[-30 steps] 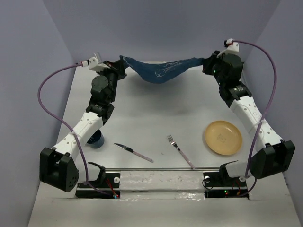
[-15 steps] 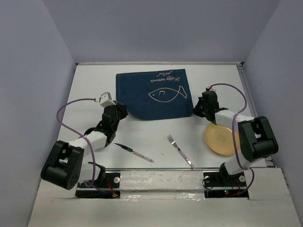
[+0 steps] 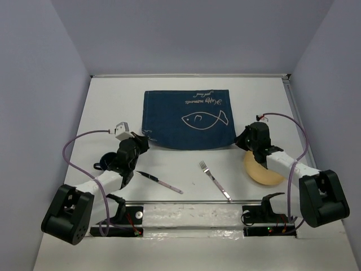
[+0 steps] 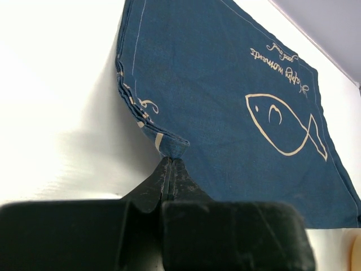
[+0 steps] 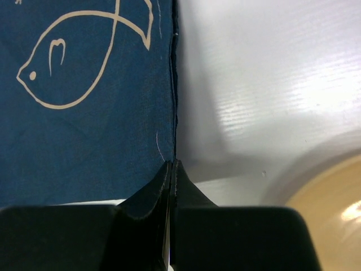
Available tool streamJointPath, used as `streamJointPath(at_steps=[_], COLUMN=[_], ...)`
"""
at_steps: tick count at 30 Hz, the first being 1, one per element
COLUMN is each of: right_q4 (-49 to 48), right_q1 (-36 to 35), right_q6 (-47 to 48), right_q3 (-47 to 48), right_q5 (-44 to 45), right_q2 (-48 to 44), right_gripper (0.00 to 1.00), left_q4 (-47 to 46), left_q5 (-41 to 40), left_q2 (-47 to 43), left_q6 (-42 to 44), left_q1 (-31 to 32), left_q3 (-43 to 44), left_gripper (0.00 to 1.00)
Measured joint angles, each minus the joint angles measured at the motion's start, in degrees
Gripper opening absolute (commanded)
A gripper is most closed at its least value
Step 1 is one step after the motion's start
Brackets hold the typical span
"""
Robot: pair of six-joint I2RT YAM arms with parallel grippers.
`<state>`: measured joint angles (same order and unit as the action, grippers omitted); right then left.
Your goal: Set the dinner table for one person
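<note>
Since half a second ago the navy placemat [image 3: 189, 119] has slid a little nearer and to the right across the desk [image 3: 113, 107], and both arms have drawn back with it. We see the cloth spread on the far middle of the desk, its near edge held up by both grippers, its white fish outline and script facing up.

Our left end effector [image 3: 142, 137] sits at the placemat's near left corner. In the left wrist view its fingers are clenched together, with that corner curled up and pinched at their tips. Our right end effector [image 3: 240, 142] is at the near right corner, its fingers likewise pressed tight, the cloth's edge caught right at the tips.

The desk is a matte white top that fills the floor of the scene and carries everything else. A tan plate [image 3: 260, 175] lies near right, partly under the right arm, just beside the placemat's corner. A fork [image 3: 214, 180] rests near the middle and a knife [image 3: 158, 180] to its left, both angled and apart from the cloth. A dark blue cup [image 3: 104, 164] shows at the near left, mostly hidden behind the left arm.

Plain lavender-grey walls [image 3: 186, 34] close in the far, left and right sides. A metal rail [image 3: 186, 201] runs along the near edge between the arm bases.
</note>
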<state>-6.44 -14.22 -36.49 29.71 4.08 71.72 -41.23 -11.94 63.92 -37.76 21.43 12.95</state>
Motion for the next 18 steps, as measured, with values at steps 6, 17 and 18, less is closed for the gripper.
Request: streamJointPath(at_steps=[6,17,18], right_q4=[0.44,1.16,1.4], right_q1=[0.0,0.0,0.0], right_q6=[-0.72,-1.05,-1.07], right_q3=[-3.67,-4.28,-4.28], right_q5=[-0.02,0.15,0.11], right_q2=[-3.19,-3.04,-3.21], right_gripper=[0.0,0.0,0.0], left_q4=[0.92,3.54,3.8], left_q5=[0.94,2.86,2.95], left_q2=[-4.98,-12.5,-12.7], left_q6=[-0.04,-1.16,-1.29], left_q1=[0.0,0.0,0.0], left_q3=[-3.45,-6.84,-6.84], left_gripper=[0.0,0.26,0.34])
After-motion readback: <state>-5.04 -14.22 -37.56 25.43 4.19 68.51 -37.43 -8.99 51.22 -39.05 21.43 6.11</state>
